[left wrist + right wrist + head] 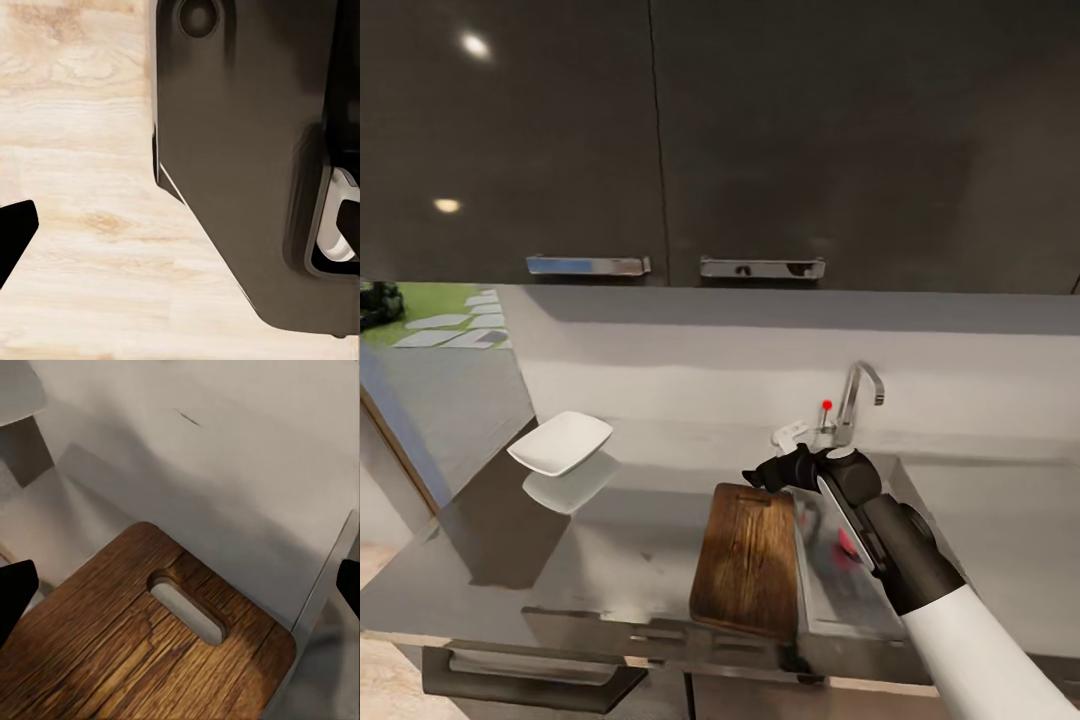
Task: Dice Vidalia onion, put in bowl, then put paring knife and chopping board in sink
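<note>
The brown chopping board (745, 560) lies on the grey countertop (610, 530), right beside the sink (830, 605). My right gripper (762, 474) hovers open over the board's far end. In the right wrist view the slot handle hole (187, 606) lies between the spread fingertips (15, 594). The white bowl (561, 441) sits far left on the counter. A small pinkish-red patch (847, 545) shows in the sink beside my forearm; I cannot tell whether it is the Vidalia onion or the paring knife. My left gripper (180, 225) hangs open over the wooden floor.
The chrome faucet (852, 400) with its red dot rises behind the sink. Dark wall cabinets (660, 140) hang above the counter. A drawer handle (530, 680) juts out below the counter's front edge. The robot's dark body (240, 150) is beside the left gripper.
</note>
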You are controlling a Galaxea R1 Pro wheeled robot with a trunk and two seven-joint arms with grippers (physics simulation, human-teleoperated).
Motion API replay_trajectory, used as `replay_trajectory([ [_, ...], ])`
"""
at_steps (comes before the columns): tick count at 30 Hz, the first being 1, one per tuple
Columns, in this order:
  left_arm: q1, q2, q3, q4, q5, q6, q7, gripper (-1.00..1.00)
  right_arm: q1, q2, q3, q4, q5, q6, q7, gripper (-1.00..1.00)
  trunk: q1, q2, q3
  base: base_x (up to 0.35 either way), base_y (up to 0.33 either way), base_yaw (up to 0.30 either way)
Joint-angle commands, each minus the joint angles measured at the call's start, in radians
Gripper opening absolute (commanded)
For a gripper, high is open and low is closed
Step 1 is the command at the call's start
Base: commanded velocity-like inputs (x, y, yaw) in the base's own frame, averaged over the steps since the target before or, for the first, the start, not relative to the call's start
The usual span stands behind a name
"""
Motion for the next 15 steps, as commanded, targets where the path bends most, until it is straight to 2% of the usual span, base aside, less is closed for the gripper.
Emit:
replay_trajectory([
  [1,-0.001,0.0,0.0,0.003,0.001,-0.006,0.0,1.0,-0.001,-0.001,0.001,-0.001,0.0,0.004,0.002,1.0,0.001,-0.002,-0.003,0.0,-0.069,0.175],
  [8,-0.001,0.0,-0.001,0.003,0.001,-0.006,0.0,1.0,0.0,-0.001,0.002,-0.001,0.0,0.004,0.002,1.0,0.001,-0.002,-0.006,0.025,-0.176,0.073],
  [15,-0.001,0.0,-0.001,0.002,0.001,-0.006,0.0,1.0,0.001,-0.002,0.005,-0.001,0.001,0.004,0.002,1.0,0.001,-0.002,-0.006,0.114,-0.238,0.006],
])
